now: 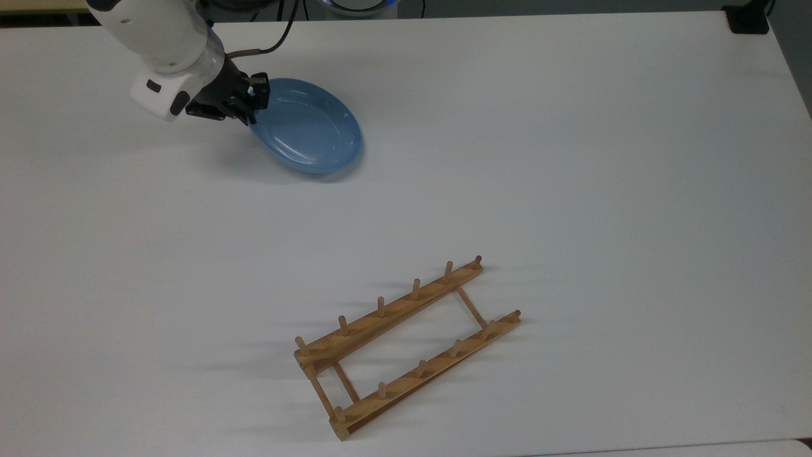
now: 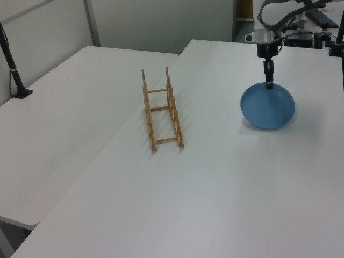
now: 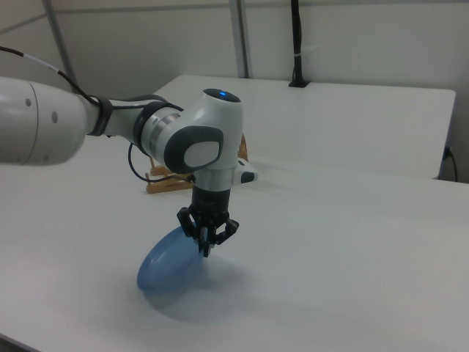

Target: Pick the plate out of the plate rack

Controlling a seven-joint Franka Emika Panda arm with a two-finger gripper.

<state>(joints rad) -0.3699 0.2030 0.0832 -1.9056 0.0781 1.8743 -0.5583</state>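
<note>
Up at about ten o'clock in the top view, the white Franka arm [image 1: 158, 44] reaches down over the white table [image 1: 571, 158], its black gripper [image 1: 252, 101] pinching the near rim of the plate [image 1: 309, 127]. The light-blue plate sits immediately to the gripper's right in the top view, its far edge low against the tabletop and a thin shadow under it; whether that edge touches the surface cannot be told. The rim end in the fingers stands much higher, so the dish leans.

Further right and lower in the top view, at roughly five o'clock from the plate and well apart from it, the plate rack [image 1: 406, 346] lies flat on the table with nothing in it. Its two light-brown rails run diagonally, short pegs upright along each, thin cross rods joining them.

In the left view, the rack [image 2: 161, 110] stands at the centre-left, close to the seam between two white tables, and a black post [image 2: 12, 67] rises at nine o'clock. The plate [image 2: 267, 107] is at two o'clock, with the gripper [image 2: 268, 83] coming straight down on its far rim.

In the right view, the arm [image 3: 146, 132] comes in from nine o'clock, the gripper [image 3: 207, 246] pointing down at centre with fingers clamped on the plate [image 3: 168, 260], which tilts down toward seven o'clock. The wooden rack [image 3: 165, 180] peeks out behind the arm's wrist.
</note>
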